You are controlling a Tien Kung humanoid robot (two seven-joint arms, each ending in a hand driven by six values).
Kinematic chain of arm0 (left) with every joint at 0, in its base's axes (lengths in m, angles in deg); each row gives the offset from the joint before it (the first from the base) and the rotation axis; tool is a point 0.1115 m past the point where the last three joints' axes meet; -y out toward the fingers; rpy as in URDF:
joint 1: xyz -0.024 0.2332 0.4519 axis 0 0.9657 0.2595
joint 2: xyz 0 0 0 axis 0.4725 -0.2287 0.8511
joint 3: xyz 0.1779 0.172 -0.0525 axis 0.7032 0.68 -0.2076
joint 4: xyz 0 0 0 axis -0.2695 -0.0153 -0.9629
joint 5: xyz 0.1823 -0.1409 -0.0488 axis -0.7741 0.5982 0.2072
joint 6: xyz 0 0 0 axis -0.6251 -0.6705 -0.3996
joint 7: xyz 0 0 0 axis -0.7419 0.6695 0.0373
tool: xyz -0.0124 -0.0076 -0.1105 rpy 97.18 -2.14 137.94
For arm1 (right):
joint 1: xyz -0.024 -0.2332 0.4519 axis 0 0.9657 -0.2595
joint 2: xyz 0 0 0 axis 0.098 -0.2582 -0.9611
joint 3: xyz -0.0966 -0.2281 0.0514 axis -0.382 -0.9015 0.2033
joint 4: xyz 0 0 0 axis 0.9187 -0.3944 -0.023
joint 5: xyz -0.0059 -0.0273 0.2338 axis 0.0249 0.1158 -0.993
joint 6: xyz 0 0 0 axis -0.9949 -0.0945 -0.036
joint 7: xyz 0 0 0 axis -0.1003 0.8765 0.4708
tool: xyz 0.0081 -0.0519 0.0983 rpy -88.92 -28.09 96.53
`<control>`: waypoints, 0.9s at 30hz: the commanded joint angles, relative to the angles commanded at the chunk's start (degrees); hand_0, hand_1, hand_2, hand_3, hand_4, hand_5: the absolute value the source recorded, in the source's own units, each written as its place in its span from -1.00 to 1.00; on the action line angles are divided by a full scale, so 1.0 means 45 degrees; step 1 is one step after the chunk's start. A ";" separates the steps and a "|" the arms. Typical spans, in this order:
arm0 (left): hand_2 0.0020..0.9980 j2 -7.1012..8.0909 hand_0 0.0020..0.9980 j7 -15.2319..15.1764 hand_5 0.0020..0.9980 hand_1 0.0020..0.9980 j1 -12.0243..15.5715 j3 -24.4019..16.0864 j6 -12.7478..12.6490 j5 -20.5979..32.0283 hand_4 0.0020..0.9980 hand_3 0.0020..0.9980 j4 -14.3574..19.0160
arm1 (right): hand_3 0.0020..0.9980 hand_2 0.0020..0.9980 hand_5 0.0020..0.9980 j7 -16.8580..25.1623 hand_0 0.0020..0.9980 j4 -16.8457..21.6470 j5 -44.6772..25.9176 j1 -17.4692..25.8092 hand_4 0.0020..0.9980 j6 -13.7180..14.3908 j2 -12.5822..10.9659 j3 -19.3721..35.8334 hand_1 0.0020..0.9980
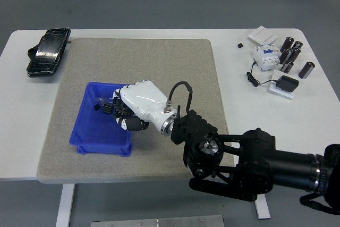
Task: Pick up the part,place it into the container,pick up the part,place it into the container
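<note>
Part hidden in our right hand point(133, 111), fingers curled over the bin point(101, 131): we should release low, inside its walls.

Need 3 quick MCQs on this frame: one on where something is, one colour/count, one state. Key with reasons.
1. Where is the right robot hand?
A. Over the blue bin's right side
B. Beside the black cylinders
C. Off the mat at the table's near edge

2. What colour is the bin?
A. Red
B. Blue
C. White

3. How are the robot hand's fingers set?
A. Spread flat on the mat
B. Curled under the palm
C. Pinching the black cable at the right

Key:
1. A, since the white hand sits across the bin's right wall, above its inside.
2. B, as the bin's walls and floor are plainly blue against the grey mat.
3. B, because the fingers fold beneath the hand; whether a part sits in them is hidden, though a small black part shows in the bin beside them.
</note>
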 joint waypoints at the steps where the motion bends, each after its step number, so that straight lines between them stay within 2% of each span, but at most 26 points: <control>1: 0.40 0.0002 0.46 0.0016 -0.11 0.41 0.0007 -0.0009 -0.0002 -0.0011 0.32 0.18 0.0006 | -0.05 -0.07 -1.00 0.0007 -0.42 -0.0085 -0.0020 -0.0096 -0.45 0.0007 0.0140 -0.0076 -0.14; 2: 0.40 0.0002 0.46 0.0025 -0.11 0.41 0.0010 -0.0011 -0.0002 -0.0014 0.33 0.18 0.0010 | 0.12 0.12 -1.00 0.0026 -0.30 -0.0180 -0.0053 -0.0185 -0.42 0.0030 0.0289 -0.0162 0.01; 5: 0.40 -0.0002 0.46 0.0025 -0.11 0.41 -0.0004 -0.0004 -0.0002 -0.0008 0.33 0.18 0.0011 | 0.12 0.12 -1.00 0.0090 -0.30 -0.0432 -0.0169 -0.0362 -0.42 0.0081 0.0632 -0.0401 0.01; 7: 0.40 -0.0012 0.46 0.0015 -0.11 0.41 -0.0031 0.0009 0.0002 0.0001 0.33 0.18 0.0008 | 0.12 0.12 -1.00 0.0128 -0.30 -0.0602 -0.0270 -0.0454 -0.42 0.0091 0.0678 -0.0608 0.01; 8: 0.40 -0.0017 0.46 0.0012 -0.11 0.41 -0.0044 0.0011 0.0003 0.0003 0.33 0.18 0.0007 | 0.25 0.26 -0.73 0.0139 -0.05 -0.0666 -0.0312 -0.0486 -0.25 0.0099 0.0678 -0.0700 0.20; 13: 0.40 -0.0025 0.46 0.0041 -0.11 0.41 -0.0087 -0.0030 -0.0008 -0.0035 0.33 0.18 0.0021 | 0.25 0.26 -0.73 0.0183 -0.05 -0.0985 -0.0489 -0.0591 -0.25 0.0310 0.0678 -0.1225 0.20; 14: 0.40 -0.0022 0.46 0.0049 -0.12 0.41 -0.0093 -0.0041 -0.0009 -0.0050 0.32 0.18 0.0024 | 0.39 0.59 -0.42 0.0189 0.80 -0.1042 -0.0505 -0.0591 -0.05 0.0364 0.0678 -0.1303 0.62; 19: 0.40 -0.0015 0.46 0.0059 -0.12 0.41 -0.0118 -0.0056 -0.0014 -0.0071 0.32 0.18 0.0029 | 0.39 0.59 -0.42 0.0249 0.80 -0.1166 -0.0499 -0.0588 -0.05 0.0608 0.0678 -0.1446 0.62; 20: 0.40 -0.0016 0.46 0.0059 -0.11 0.41 -0.0120 -0.0055 -0.0014 -0.0071 0.34 0.18 0.0029 | 0.43 0.64 -0.39 0.0263 0.86 -0.1142 -0.0497 -0.0598 0.04 0.0650 0.0678 -0.1433 0.67; 27: 0.40 -0.0034 0.46 0.0069 -0.11 0.41 -0.0132 -0.0061 -0.0001 -0.0100 0.34 0.17 0.0031 | 0.44 0.64 -0.39 0.0447 0.88 -0.0941 -0.0717 -0.0585 0.09 0.1139 0.0678 -0.1259 0.68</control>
